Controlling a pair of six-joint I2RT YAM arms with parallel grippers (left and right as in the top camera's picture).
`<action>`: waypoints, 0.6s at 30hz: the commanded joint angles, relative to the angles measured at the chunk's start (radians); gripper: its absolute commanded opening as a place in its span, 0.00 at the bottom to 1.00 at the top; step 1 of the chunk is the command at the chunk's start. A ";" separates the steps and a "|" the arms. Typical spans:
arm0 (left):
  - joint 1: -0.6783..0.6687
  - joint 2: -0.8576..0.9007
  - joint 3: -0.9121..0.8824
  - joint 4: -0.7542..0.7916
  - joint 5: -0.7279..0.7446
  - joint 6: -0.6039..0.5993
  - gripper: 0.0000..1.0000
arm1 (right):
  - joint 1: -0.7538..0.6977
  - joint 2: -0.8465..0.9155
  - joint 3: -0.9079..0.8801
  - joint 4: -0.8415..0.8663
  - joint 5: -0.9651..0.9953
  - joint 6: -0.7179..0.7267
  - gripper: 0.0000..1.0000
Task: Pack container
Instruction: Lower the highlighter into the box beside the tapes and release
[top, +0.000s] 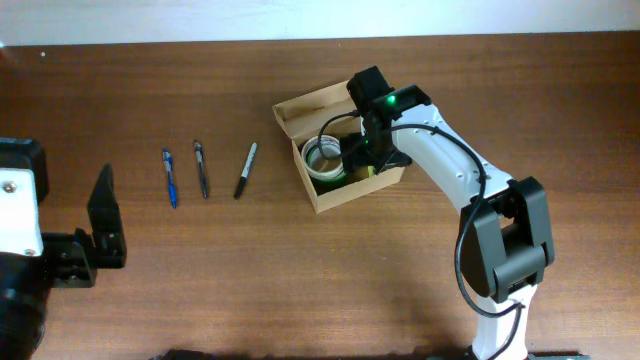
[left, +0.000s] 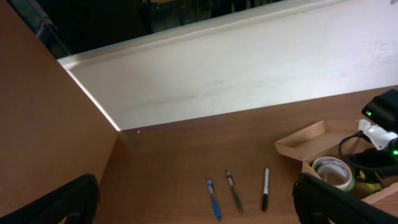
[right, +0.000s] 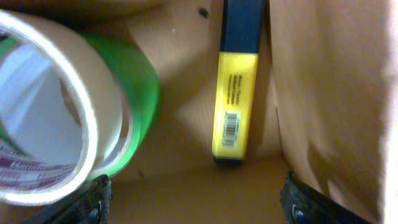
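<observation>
The container, a tan cardboard box (top: 345, 195), stands mid-table with its flap lid (top: 305, 108) open at the back left. Inside lie a white tape roll (top: 324, 157) (right: 50, 124), a green tape roll (right: 142, 87) and a yellow highlighter (right: 235, 106). My right gripper (top: 368, 150) (right: 193, 205) is open and empty, over the open box, several cm above its floor (right: 186, 180), the highlighter lying below its fingers. My left gripper (top: 103, 215) (left: 196, 194) is open and empty at the far left, well away from the box (left: 311, 140).
Three pens lie side by side on the table left of the box: a blue pen (top: 169, 177) (left: 213, 199), a dark pen (top: 201, 168) (left: 234, 191) and a black marker (top: 245, 170) (left: 265, 188). A white wall borders the table's far edge.
</observation>
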 joint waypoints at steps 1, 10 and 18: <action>-0.003 0.007 -0.003 -0.001 0.011 0.010 0.99 | 0.030 -0.040 0.098 -0.051 -0.016 -0.029 0.85; -0.003 0.013 -0.003 -0.004 0.010 0.010 0.99 | 0.159 -0.051 0.272 -0.160 -0.013 0.048 0.87; -0.003 0.063 -0.085 -0.016 0.008 0.009 0.99 | 0.214 -0.061 0.502 -0.329 0.251 -0.014 0.89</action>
